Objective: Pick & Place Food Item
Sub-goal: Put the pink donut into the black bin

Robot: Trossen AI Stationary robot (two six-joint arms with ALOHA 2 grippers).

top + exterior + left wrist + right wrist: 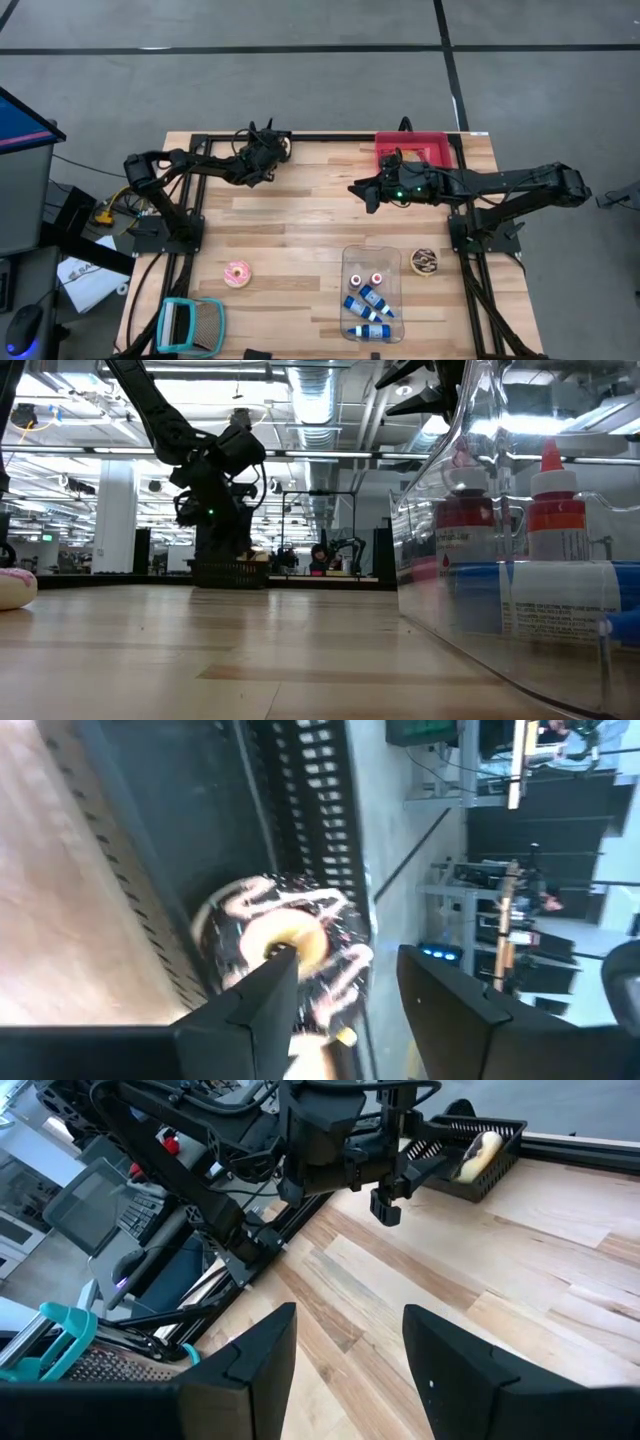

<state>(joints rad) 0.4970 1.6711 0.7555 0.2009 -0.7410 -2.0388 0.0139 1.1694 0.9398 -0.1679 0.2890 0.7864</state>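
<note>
Left gripper hovers at the table's far edge, its fingers spread apart with nothing between them. Right below, a chocolate-glazed donut with pale drizzle lies in the black wire basket, clear of both fingers. Out to the right, the right gripper hangs over the middle of the wooden table, claw parted and empty, with the red bin just behind its arm. Nearer the front, a pink donut sits alone on the wood, another donut rests beside the clear tub of small bottles, and a teal basket occupies the front left corner.
</note>
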